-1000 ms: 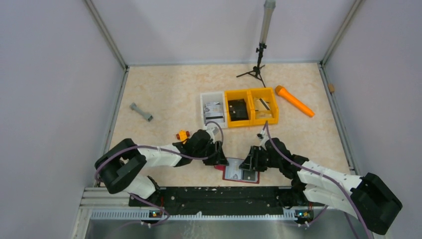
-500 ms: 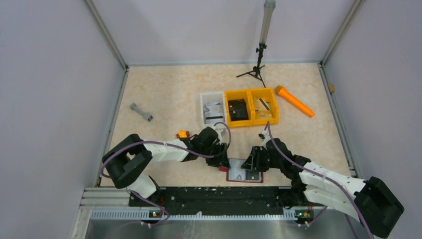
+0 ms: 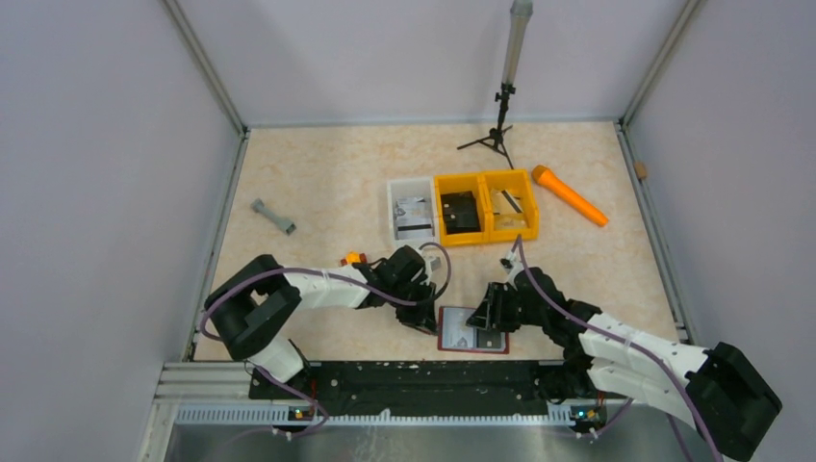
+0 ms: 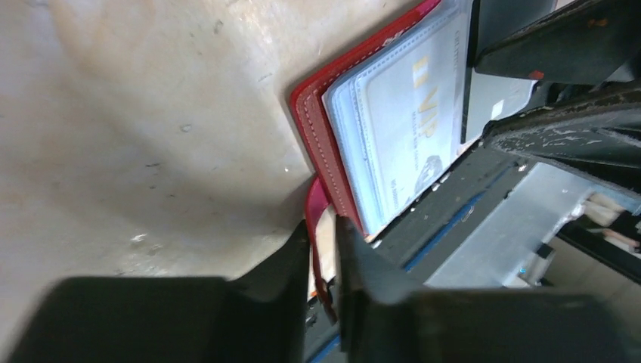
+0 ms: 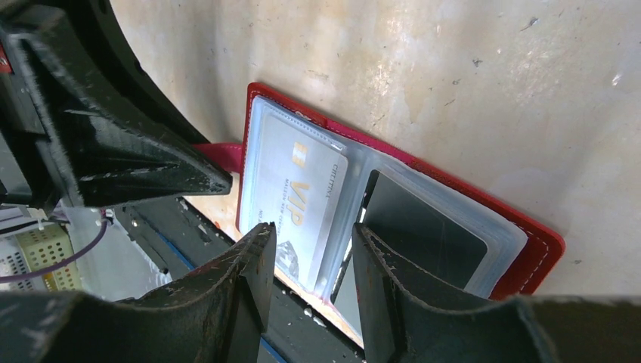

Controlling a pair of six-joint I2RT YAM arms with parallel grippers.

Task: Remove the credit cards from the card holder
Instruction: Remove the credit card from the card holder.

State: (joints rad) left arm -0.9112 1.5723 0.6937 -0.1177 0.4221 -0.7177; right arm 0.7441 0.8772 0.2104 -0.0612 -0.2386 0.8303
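Note:
The dark red card holder (image 3: 473, 330) lies open at the table's near edge. Its clear sleeves hold a white VIP credit card (image 5: 298, 197) on one side and a dark card (image 5: 423, 234) on the other. My left gripper (image 3: 426, 316) is at the holder's left edge, its narrow jaws shut on the red strap tab (image 4: 317, 219). The holder (image 4: 332, 144) and the VIP card (image 4: 408, 128) also show in the left wrist view. My right gripper (image 5: 314, 242) is open. It sits low over the holder's middle, with one finger at each side of the middle fold.
A white bin (image 3: 412, 214) and two yellow bins (image 3: 486, 205) stand behind the arms. An orange pen-like object (image 3: 570, 195) lies to the right, a grey dumbbell-shaped piece (image 3: 273, 217) to the left and a red-and-yellow toy block (image 3: 353, 258) by the left arm. A tripod (image 3: 497, 135) is at the back. The black rail (image 3: 414, 375) borders the near edge.
My left gripper has moved slightly toward the near edge, onto the holder's strap tab, which is now hidden in the top view. The holder has shifted slightly right. The right gripper has barely moved.

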